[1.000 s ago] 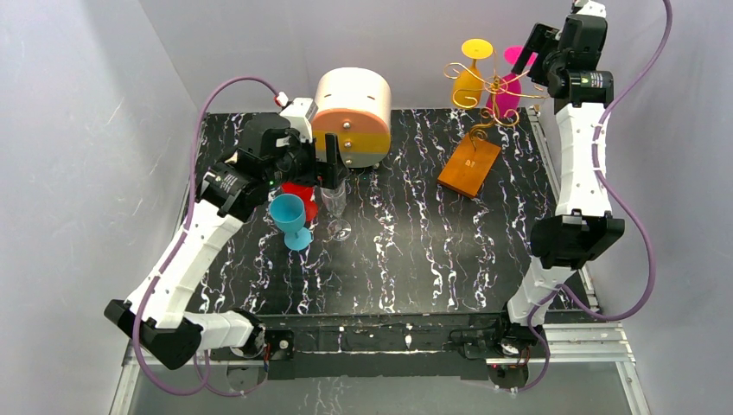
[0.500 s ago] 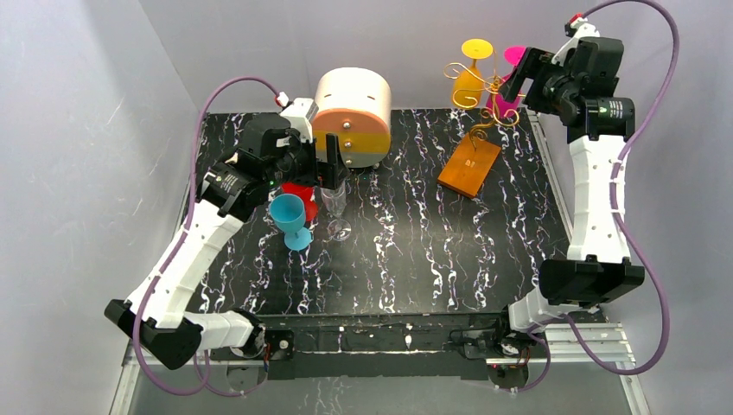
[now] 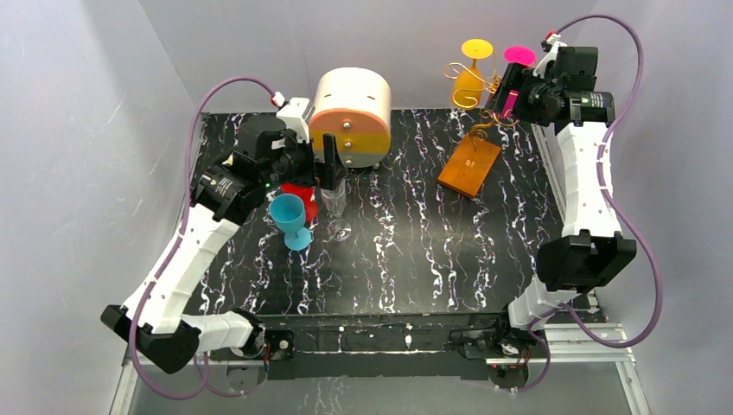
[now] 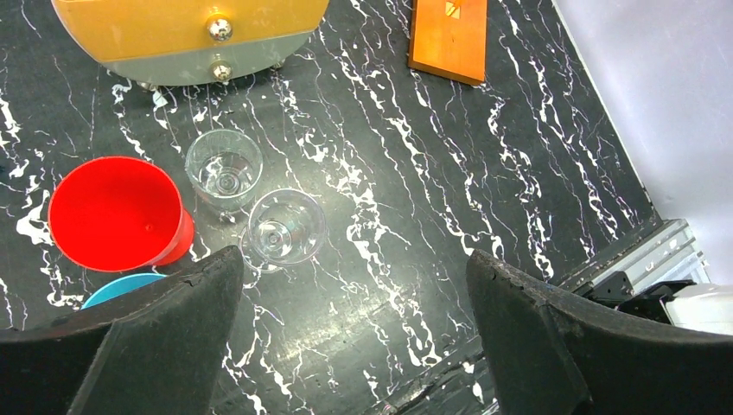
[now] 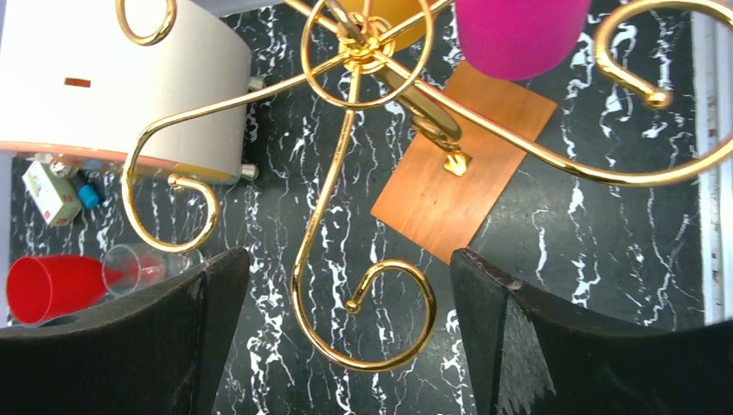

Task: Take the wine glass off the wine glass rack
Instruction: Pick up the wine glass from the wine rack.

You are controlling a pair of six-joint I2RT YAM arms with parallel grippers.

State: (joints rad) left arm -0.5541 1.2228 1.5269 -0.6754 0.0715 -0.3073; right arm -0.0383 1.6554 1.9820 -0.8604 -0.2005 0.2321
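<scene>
On the black marbled table (image 3: 415, 259), the round cream-and-orange drawer box (image 3: 353, 117) sits at the back; to its right stands the wine glass rack (image 3: 471, 162), gold scrolls over a wooden base, and this is where your work is. Your right gripper (image 5: 346, 259) is up at the rack's scroll arms with jaws spread wide and nothing between them; your left gripper (image 4: 354, 259) hangs released above the glasses on the table. Two glasses hang upside down on the rack: the magenta wine glass (image 5: 519, 30), just beside your right fingers, and a yellow one (image 3: 469, 82) on the far side. Four are down on the table beside the box: a red glass (image 4: 117, 212), a blue glass (image 3: 288, 212) and two clear glasses (image 4: 223, 164). By the look of it you are at the approach; the grasp, the slide clear of the scroll and the set-down are all left.
</scene>
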